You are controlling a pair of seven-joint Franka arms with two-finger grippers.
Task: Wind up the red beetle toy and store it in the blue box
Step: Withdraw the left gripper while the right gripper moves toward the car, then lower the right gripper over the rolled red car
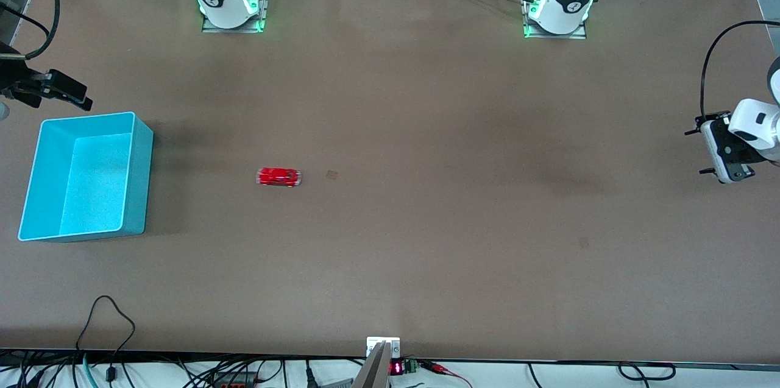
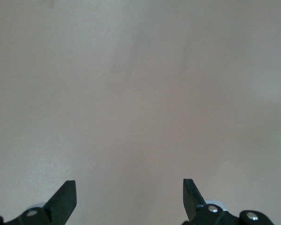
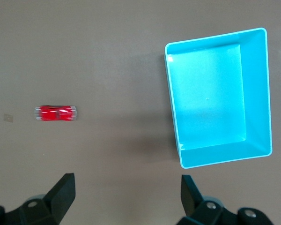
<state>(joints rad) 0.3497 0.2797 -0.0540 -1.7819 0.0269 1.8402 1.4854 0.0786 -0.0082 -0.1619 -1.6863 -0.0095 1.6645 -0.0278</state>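
The red beetle toy (image 1: 278,177) lies alone on the brown table, toward the right arm's end of the middle; it also shows in the right wrist view (image 3: 56,113). The blue box (image 1: 137,181) stands open and empty at the right arm's end, and its rim shows in the right wrist view (image 3: 174,108). My right gripper (image 1: 46,92) is open and empty, held high over the table near the box (image 3: 126,192). My left gripper (image 1: 707,152) is open and empty, up over the left arm's end (image 2: 129,197), where only bare table shows.
Cables and a small display (image 1: 396,368) run along the table edge nearest the front camera. The two arm bases (image 1: 231,4) (image 1: 557,10) stand along the farthest edge. A faint square mark (image 1: 332,175) lies beside the toy.
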